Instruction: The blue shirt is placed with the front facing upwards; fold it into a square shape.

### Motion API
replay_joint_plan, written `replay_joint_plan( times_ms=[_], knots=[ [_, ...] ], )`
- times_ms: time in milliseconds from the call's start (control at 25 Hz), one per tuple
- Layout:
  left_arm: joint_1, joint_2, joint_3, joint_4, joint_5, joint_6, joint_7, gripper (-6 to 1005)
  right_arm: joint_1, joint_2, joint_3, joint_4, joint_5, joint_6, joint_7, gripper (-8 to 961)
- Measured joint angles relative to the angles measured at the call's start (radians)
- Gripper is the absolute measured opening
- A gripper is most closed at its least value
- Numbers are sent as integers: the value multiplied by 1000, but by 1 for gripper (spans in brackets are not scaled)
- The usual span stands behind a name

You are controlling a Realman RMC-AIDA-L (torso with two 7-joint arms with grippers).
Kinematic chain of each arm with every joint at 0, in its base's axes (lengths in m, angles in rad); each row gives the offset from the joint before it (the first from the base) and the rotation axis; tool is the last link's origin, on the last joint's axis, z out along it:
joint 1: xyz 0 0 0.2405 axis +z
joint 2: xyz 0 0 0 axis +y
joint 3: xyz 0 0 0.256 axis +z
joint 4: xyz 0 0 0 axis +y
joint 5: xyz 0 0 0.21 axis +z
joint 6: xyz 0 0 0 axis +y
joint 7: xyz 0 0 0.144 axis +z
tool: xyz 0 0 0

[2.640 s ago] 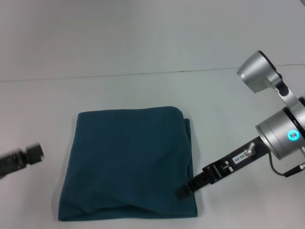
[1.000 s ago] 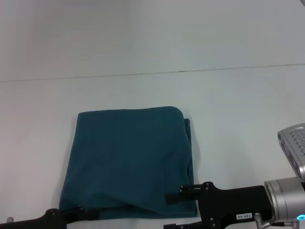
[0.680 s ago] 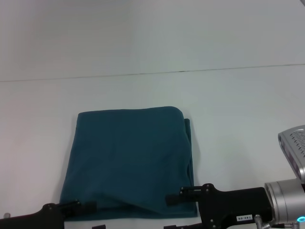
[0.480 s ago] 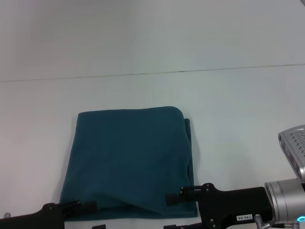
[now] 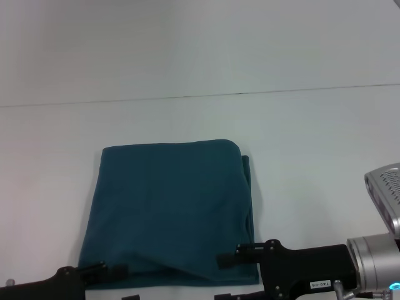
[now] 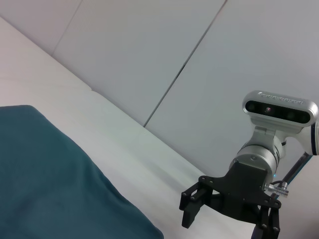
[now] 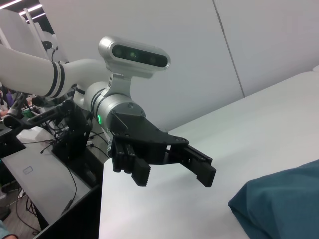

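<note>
Since both pincers are hovering above the near edge of the surface with nothing in them, I'd say the folding part is basically finished. Right pincer [image 5: 226, 260] is at about 5 o'clock in the head view, just off the near right corner of the cloth; the left wrist view shows its black fingers [image 6: 192, 205] spread apart and empty. Left pincer [image 5: 115, 270] is at roughly 7 o'clock by the near left corner, and the right wrist view catches it with fingers [image 7: 141, 174] parted wide, nothing between them. Neither looks like it's touching fabric, though the head view is tight enough at that edge that I wouldn't swear to it.

Moving out from there: the blue shirt [image 5: 172, 209] lies flat on the white surface [image 5: 312, 156], a bit left of centre and toward the near side. It's a compact, squarish bundle, dark teal, plain on top with no print or collar showing, so those must be folded inside. Far edge is straight and tidy, the far right corner is rounded, and a thin strip of an under layer peeks out along the 3 o'clock side. The near edge has a soft ridge running across it and flares a little wider than the far edge.

What's left, as I see it: maybe squaring up that near edge, otherwise just pulling the arms away.
</note>
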Motion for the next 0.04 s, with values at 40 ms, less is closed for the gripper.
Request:
replay_joint_plan(
  times_ms=[40],
  knots=[
    [0,0,0,0,0,0,0,888,0,0,0,0,0,0,0,816]
  ],
)
